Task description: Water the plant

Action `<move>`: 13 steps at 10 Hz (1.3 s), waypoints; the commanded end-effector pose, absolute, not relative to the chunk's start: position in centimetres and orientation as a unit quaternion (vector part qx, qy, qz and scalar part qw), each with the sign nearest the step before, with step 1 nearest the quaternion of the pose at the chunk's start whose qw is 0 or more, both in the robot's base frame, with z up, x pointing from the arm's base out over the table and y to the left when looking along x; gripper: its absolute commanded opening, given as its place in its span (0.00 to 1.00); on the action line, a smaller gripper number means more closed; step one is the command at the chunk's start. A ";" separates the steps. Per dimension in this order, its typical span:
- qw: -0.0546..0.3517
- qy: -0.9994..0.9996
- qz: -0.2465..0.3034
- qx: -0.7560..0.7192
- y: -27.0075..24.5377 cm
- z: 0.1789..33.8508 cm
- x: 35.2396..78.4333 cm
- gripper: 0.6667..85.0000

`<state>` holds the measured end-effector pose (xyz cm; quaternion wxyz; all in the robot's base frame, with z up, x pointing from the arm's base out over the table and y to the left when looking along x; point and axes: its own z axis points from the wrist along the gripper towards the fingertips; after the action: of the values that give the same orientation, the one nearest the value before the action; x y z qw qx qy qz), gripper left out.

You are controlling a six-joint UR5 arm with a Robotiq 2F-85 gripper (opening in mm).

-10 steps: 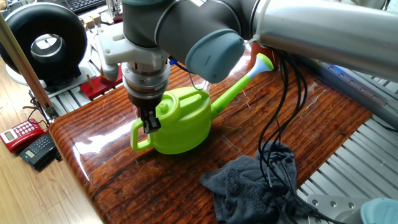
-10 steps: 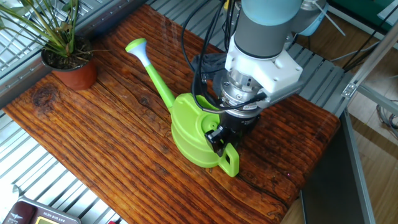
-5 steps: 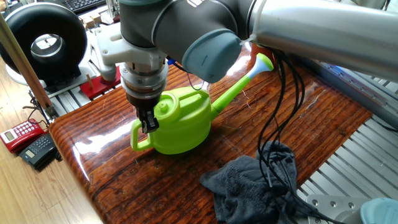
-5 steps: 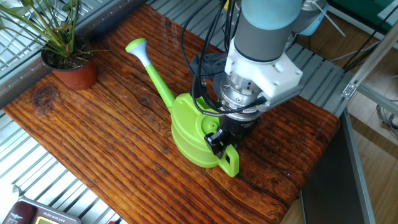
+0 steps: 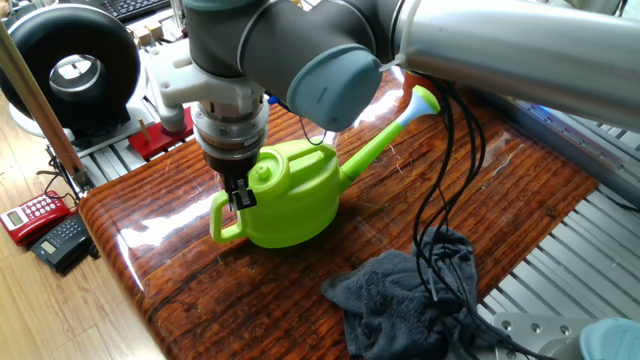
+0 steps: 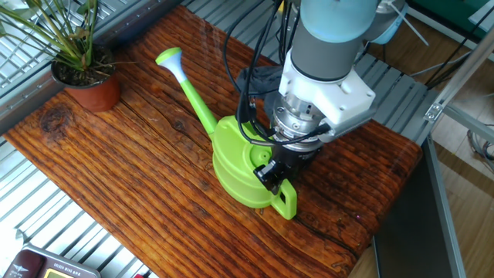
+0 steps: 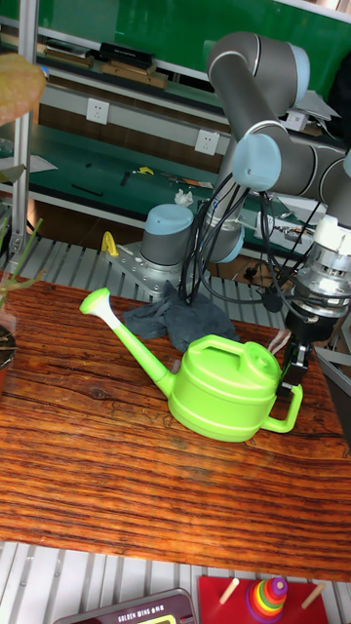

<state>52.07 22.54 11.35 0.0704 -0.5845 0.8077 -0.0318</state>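
The plant (image 6: 71, 38), thin green leaves in a terracotta pot (image 6: 91, 91), stands at the table's far left corner in the other fixed view. Only its edge (image 7: 8, 292) shows in the tall fixed view. A lime green watering can (image 5: 290, 195) (image 6: 235, 166) (image 7: 219, 390) rests on the wooden table, its spout (image 6: 185, 85) pointing toward the plant. My gripper (image 5: 241, 196) (image 6: 269, 173) (image 7: 291, 376) comes straight down onto the top of the can's handle (image 7: 286, 417), its dark fingers shut on it.
A dark grey cloth (image 5: 405, 300) (image 7: 175, 317) lies on the table behind the can, with black cables hanging over it. A red phone (image 5: 30, 215) and a black round device (image 5: 70, 65) sit off the table's end. The table edge (image 6: 324, 255) is close to the handle.
The arm has shifted very slightly down at the handle. The watering can stays in the same place on the table.
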 end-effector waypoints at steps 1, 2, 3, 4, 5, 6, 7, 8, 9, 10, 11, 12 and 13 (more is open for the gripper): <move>0.072 0.810 -0.027 -0.582 22.7 11.7 52.0 0.24; 0.072 0.809 -0.030 -0.583 22.6 11.9 52.0 0.13; 0.073 0.807 -0.031 -0.586 22.6 12.0 52.0 0.00; 0.074 0.807 -0.023 -0.585 23.0 11.9 51.8 0.00; 0.072 0.806 -0.016 -0.587 23.2 11.9 51.5 0.00; 0.068 0.805 -0.007 -0.590 23.5 11.9 51.1 0.00; 0.061 0.801 -0.005 -0.595 23.4 11.9 50.9 0.00; 0.055 0.796 -0.008 -0.602 23.4 11.9 50.8 0.00; 0.050 0.794 -0.010 -0.606 23.3 12.0 50.7 0.00; 0.043 0.790 -0.014 -0.611 23.2 12.1 50.6 0.00; 0.033 0.785 -0.021 -0.619 22.9 12.3 50.6 0.00; 0.025 0.781 -0.030 -0.623 22.8 12.6 50.6 0.00; 0.021 0.779 -0.036 -0.626 22.9 12.8 50.7 0.00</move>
<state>50.79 22.78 12.27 0.0330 -0.6177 0.7852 -0.0300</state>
